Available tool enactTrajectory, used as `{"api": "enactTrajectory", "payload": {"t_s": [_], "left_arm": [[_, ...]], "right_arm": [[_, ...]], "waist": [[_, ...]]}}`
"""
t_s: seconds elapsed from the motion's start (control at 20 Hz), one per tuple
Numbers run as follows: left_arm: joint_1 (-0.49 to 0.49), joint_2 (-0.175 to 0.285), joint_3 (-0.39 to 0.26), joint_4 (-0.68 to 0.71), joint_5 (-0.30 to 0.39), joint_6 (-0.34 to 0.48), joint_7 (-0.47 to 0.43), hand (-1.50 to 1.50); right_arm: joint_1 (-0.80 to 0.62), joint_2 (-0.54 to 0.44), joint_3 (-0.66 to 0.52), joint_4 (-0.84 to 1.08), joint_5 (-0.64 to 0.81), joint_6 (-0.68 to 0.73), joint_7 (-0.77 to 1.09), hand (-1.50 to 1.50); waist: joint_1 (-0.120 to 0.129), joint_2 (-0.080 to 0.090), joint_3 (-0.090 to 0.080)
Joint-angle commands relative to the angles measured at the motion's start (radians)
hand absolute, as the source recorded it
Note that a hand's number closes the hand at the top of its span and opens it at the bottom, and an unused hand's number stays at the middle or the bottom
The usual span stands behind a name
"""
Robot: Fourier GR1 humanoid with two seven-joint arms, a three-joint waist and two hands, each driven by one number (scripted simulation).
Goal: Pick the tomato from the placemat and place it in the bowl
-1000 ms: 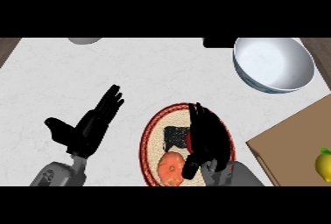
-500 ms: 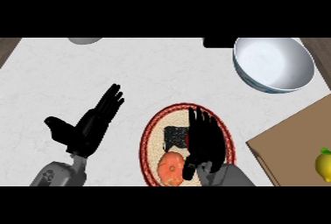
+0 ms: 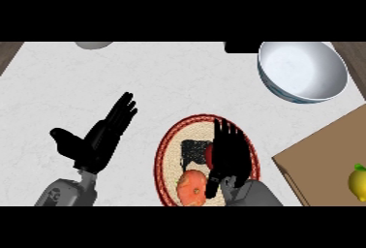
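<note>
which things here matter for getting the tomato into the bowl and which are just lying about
For the job: tomato, placemat, bowl, right hand.
Lying about: lemon, wooden board, left hand resting open at the left.

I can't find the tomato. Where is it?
In the head view, the tomato sits low on the placemat, just left of the right hand.

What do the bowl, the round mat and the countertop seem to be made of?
Bowl: probably glazed ceramic, smooth pale surface with soft sheen. Placemat: looks woven, perhaps straw or fabric, grainy beige centre with dark red ringed border. Counter: likely marble or similar stone, white with faint grey veins.
</note>
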Motion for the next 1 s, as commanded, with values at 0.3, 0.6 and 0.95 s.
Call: {"api": "enactTrajectory", "payload": {"t_s": [0.3, 0.6, 0.95], "left_arm": [[0.051, -0.041, 0.021, -0.091, -0.054, -0.013, 0.064, 0.00], [0.006, -0.108, 0.047, 0.010, -0.111, -0.048, 0.013, 0.00], [0.061, -0.076, 0.102, -0.025, -0.091, -0.125, 0.019, 0.00]], "right_arm": [[0.021, 0.016, -0.069, 0.064, 0.053, -0.010, -0.019, -1.50], [0.022, -0.004, -0.042, 0.113, 0.097, -0.085, -0.151, 1.50], [0.059, 0.019, 0.035, 0.168, 0.138, -0.169, -0.157, 1.50]], "waist": [[0.002, 0.002, 0.001], [-0.001, 0.002, 0.001], [0.001, 0.002, 0.001]]}}
